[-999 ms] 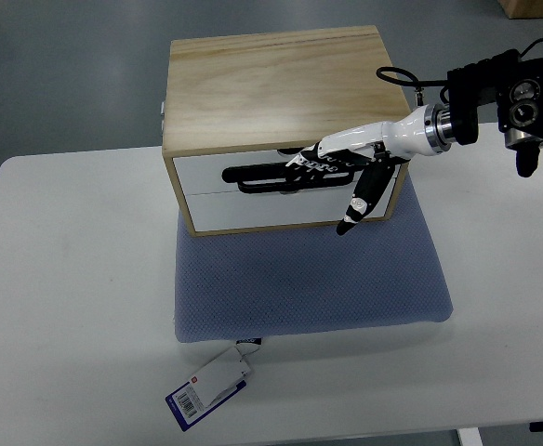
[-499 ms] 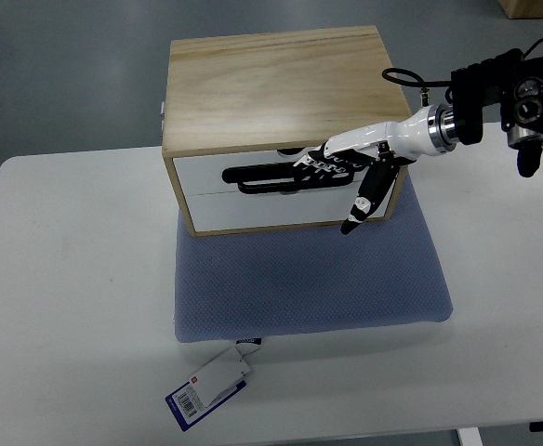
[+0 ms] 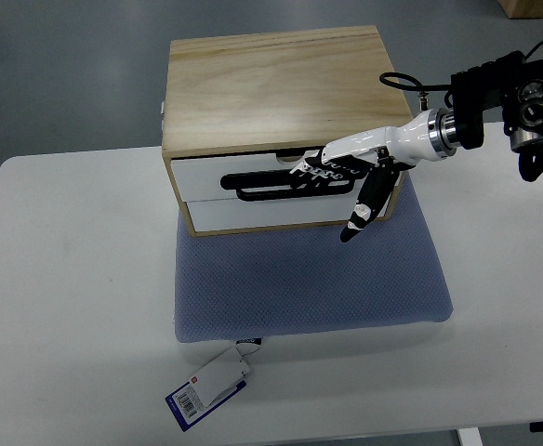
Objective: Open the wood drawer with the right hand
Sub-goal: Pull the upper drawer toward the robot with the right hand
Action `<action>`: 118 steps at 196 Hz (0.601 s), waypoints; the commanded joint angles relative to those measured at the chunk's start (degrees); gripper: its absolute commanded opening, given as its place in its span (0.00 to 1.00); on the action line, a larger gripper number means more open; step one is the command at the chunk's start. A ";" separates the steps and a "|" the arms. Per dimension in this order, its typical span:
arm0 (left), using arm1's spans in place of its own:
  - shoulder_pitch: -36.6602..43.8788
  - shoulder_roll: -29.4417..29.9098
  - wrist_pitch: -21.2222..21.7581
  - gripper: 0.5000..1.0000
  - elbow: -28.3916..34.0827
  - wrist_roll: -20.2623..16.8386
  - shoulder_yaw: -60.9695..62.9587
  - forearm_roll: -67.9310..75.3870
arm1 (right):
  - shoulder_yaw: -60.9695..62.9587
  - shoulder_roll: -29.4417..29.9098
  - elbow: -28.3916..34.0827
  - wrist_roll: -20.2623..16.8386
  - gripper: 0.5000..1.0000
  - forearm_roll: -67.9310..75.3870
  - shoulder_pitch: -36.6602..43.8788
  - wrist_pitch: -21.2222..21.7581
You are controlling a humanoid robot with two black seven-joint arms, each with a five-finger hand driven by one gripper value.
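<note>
A light wood box (image 3: 271, 88) with two white drawer fronts stands at the back of a blue mat (image 3: 309, 279). The upper drawer (image 3: 202, 175) sticks out a little from the box front, and the lower drawer (image 3: 253, 214) is closed. My right hand (image 3: 332, 169) comes in from the right edge. Its fingers are hooked into the upper drawer's black handle (image 3: 258, 178). Its thumb (image 3: 360, 214) hangs down in front of the lower drawer. The left arm is out of view.
The box and mat rest on a white table (image 3: 67, 279). A blue and white tag (image 3: 211, 386) lies near the table's front edge, tied to the mat. The right arm's black wrist unit (image 3: 518, 98) hovers at the right.
The upper drawer has slid out slightly towards the front with my right hand's fingers in its handle. The hand has moved a little forward.
</note>
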 commanded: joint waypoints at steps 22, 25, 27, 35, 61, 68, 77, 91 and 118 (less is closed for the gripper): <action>0.02 0.00 0.01 1.00 -0.01 0.00 0.00 0.00 | 0.00 -1.67 3.79 0.00 0.91 0.37 0.00 -0.01; -0.06 0.00 0.01 1.00 -0.01 0.00 0.00 0.00 | 0.00 -1.84 3.97 0.00 0.91 0.37 0.00 -0.01; 0.02 0.00 0.01 1.00 -0.01 0.00 0.00 0.00 | 0.00 -1.93 4.14 0.00 0.90 0.37 0.00 -0.01; -0.06 0.00 0.01 1.00 0.08 0.00 0.00 0.00 | 0.00 -2.11 4.50 0.00 0.91 0.45 0.00 -0.01; 0.02 0.00 0.01 1.00 -0.01 0.09 0.00 0.00 | 0.00 -2.81 5.90 0.00 0.90 0.63 -0.09 -0.01; -0.06 0.00 0.01 1.00 -0.01 0.00 0.00 0.00 | 0.00 -2.90 6.08 0.00 0.90 0.63 -0.09 -0.01; 0.02 0.00 0.01 1.00 -0.01 0.00 0.00 0.00 | 0.00 -3.07 6.60 0.00 0.91 0.63 -0.09 -0.01; 0.02 0.00 0.01 1.00 0.08 0.00 0.00 0.00 | 0.00 -3.52 6.87 0.00 0.90 0.81 -0.09 -0.01; -0.06 0.00 0.01 1.00 -0.01 0.09 0.00 0.00 | 0.00 -3.95 7.66 -0.09 0.90 1.25 -0.09 -0.01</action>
